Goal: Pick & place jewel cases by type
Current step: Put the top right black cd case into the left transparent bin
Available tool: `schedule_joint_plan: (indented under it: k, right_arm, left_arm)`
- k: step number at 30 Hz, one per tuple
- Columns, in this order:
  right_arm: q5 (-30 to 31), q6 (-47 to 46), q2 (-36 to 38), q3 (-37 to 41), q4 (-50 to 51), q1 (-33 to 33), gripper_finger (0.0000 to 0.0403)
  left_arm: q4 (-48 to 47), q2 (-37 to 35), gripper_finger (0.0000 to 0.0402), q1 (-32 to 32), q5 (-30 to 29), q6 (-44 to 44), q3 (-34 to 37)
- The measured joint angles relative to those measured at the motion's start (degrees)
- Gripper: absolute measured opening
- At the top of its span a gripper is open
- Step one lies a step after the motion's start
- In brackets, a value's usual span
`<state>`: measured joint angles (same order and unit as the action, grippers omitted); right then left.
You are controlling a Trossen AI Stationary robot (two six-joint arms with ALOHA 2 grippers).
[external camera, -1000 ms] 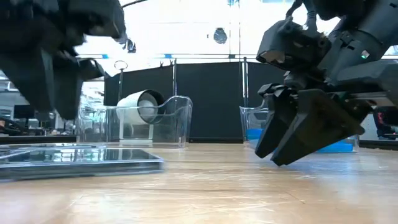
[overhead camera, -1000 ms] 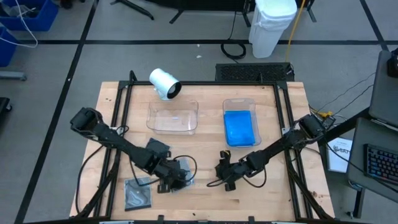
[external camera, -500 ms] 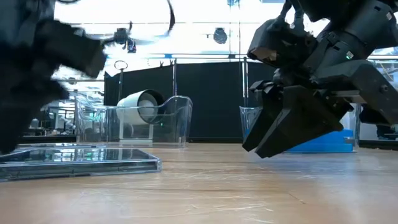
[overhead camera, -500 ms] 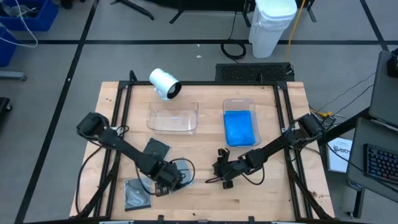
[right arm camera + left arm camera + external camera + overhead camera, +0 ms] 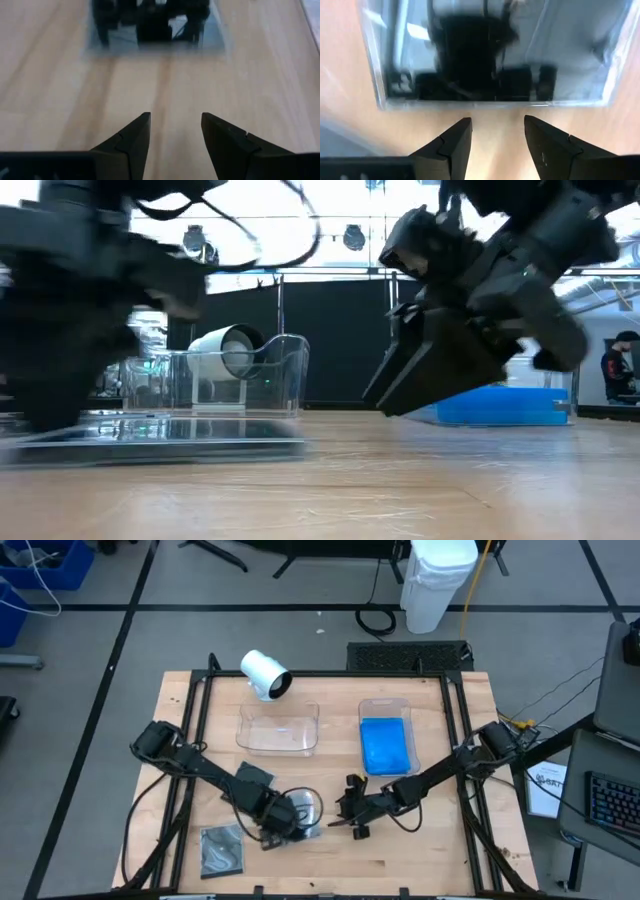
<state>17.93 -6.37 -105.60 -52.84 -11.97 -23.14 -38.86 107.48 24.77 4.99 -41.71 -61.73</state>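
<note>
surface: wooden table (image 5: 440, 850) | room: grey floor (black tape lines) (image 5: 120, 630) | left gripper (image 5: 494, 131) parted, empty | right gripper (image 5: 172, 125) parted, empty

Flat grey case (image 5: 160, 438) lying on wooden table (image 5: 400, 490) at near left, under blurred dark left gripper (image 5: 60, 330). Right gripper (image 5: 450, 360) hanging tilted above table, centre-right. Farther back, empty clear tray (image 5: 270, 375), white cylinder (image 5: 225, 350) behind it; blue case (image 5: 505, 405) far right.

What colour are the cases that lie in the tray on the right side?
Bright blue. The cases in the clear tray show best in the high view.
</note>
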Motion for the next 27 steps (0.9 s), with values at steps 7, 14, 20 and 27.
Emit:
schedule_joint_plan:
  k: [7,14,20,27]
  right_arm:
    - [-4.2,-0.1,-5.4,-0.2,-3.8,1.7,0.0171]
    - [-3.5,-0.6,-6.0,-0.1,-5.2,1.2,0.0171]
    - [-2.4,4.4,-6.3,0.3,-11.8,1.2,0.0171]
    - [0.1,8.0,-5.5,0.3,-12.8,1.0,0.0171]
  left_arm:
    - [8.6,0.3,0.0191,-2.5,-5.0,7.0,0.2]
    - [9.5,0.3,0.0191,-3.5,-5.8,7.5,0.4]
    - [11.2,0.2,0.0191,-3.5,-6.5,9.5,0.5]
    - [11.4,0.2,0.0191,-3.5,-7.2,9.6,0.5]
